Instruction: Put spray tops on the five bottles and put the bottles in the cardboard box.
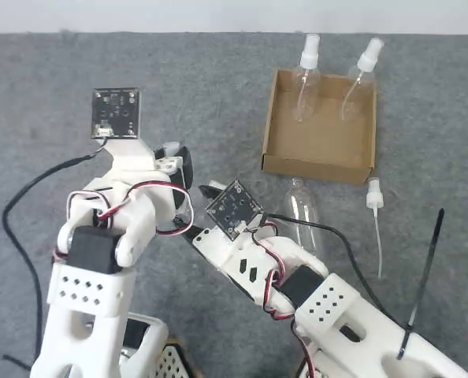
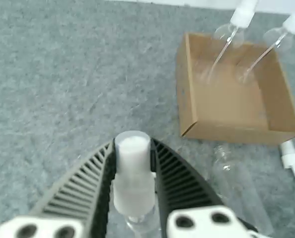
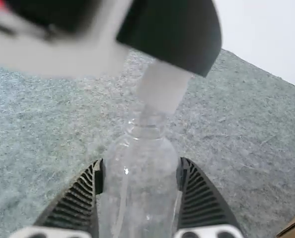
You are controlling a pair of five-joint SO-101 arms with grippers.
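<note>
Left wrist view: my left end effector [image 2: 132,148] is closed on the spray top [image 2: 132,183], at the neck of the bottle [image 3: 137,203] my right end effector [image 3: 140,171] grips, left of the cardboard box [image 2: 187,94]. It looks like light, slippery plastic; I'd hold mid-body, gently.

A shallow brown cardboard box [image 1: 317,167] lies open at the far right of the tabletop. Inside it, the left bottle [image 1: 305,98] and the right bottle [image 1: 355,98], both clear, lean side by side, their white spray tops poking past the far wall. Just near of the box a bare bottle [image 1: 303,211] lies uncapped, and right of it lies a loose spray top [image 1: 374,197] with its long tube pointing near. A clear held bottle [image 3: 137,193] sits clamped in the right end effector [image 3: 140,173], and its white cap [image 3: 160,89] is pinched by the left end effector [image 2: 132,148].
</note>
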